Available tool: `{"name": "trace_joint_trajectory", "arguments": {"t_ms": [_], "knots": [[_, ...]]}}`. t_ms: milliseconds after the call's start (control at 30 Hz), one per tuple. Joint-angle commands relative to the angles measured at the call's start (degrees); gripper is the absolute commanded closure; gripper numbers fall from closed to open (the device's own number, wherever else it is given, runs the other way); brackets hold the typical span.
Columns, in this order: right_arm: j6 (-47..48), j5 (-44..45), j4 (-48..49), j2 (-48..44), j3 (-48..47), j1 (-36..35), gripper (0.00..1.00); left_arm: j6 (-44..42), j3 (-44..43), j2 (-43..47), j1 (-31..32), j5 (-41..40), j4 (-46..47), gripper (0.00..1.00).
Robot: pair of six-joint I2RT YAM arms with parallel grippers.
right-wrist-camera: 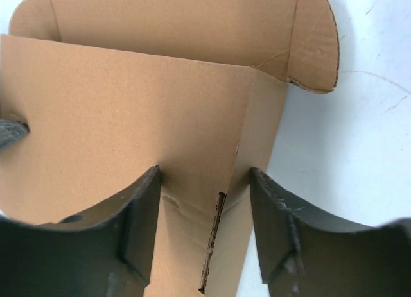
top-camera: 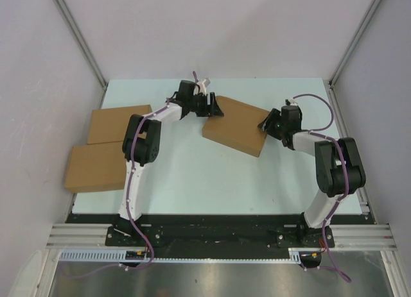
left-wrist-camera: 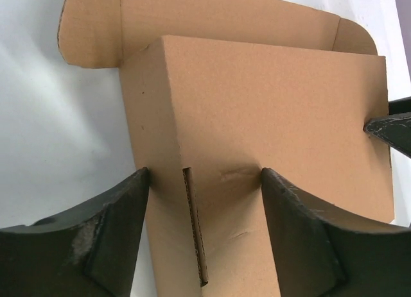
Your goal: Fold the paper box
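- Left gripper point(left-wrist-camera: 204, 175): clenched on the left end of the paper box point(top-camera: 236, 125). One finger point(left-wrist-camera: 122, 213) presses the narrow side wall and the other the broad top panel, with the corner fold and a slit point(left-wrist-camera: 196, 233) between them.
- Right gripper point(right-wrist-camera: 204, 172): clenched on the opposite end in the same way, with one finger point(right-wrist-camera: 282, 220) on the side wall and its mate on the top panel.
- Paper box: brown cardboard, spanning the gap between both claws. It sits askew at the far middle of the table point(top-camera: 192, 175), with its left end farther back.
- Rounded flap point(left-wrist-camera: 90, 27): sticks out beyond the box's far edge, with a second one point(right-wrist-camera: 314, 40) at the other end.
- Two flat cardboard boxes point(top-camera: 119, 122): at the table's left edge, well apart from the claws.
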State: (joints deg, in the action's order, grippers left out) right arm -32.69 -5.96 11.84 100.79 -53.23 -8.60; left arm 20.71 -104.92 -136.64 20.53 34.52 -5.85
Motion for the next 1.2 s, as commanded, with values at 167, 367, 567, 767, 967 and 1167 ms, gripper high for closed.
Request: {"name": "trace_joint_trajectory", "arguments": {"t_ms": [167,367,567,767,967,1167], "knots": [[8.2,9.0,-3.1,-1.2,-1.2,-6.2,0.62,-2.3,7.4,6.0,1.6,6.7,8.8,0.44],[11.6,15.8,-2.8,-3.7,-0.8,-11.3,0.66,-2.4,17.8,12.7,2.6,6.0,17.6,0.48],[13.6,20.5,0.3,-8.6,2.3,-14.4,0.68,-2.0,32.3,22.0,3.5,2.1,31.6,0.47],[14.1,23.5,2.9,-13.9,7.2,-15.9,0.71,-1.1,44.2,30.3,3.9,-3.4,43.4,0.47],[15.4,27.3,6.2,-19.9,12.3,-18.5,0.72,0.2,57.6,39.1,4.3,-9.3,58.6,0.45],[16.2,32.1,7.9,-26.3,17.7,-22.5,0.73,0.3,67.4,46.5,7.2,-16.7,64.4,0.45]]}}
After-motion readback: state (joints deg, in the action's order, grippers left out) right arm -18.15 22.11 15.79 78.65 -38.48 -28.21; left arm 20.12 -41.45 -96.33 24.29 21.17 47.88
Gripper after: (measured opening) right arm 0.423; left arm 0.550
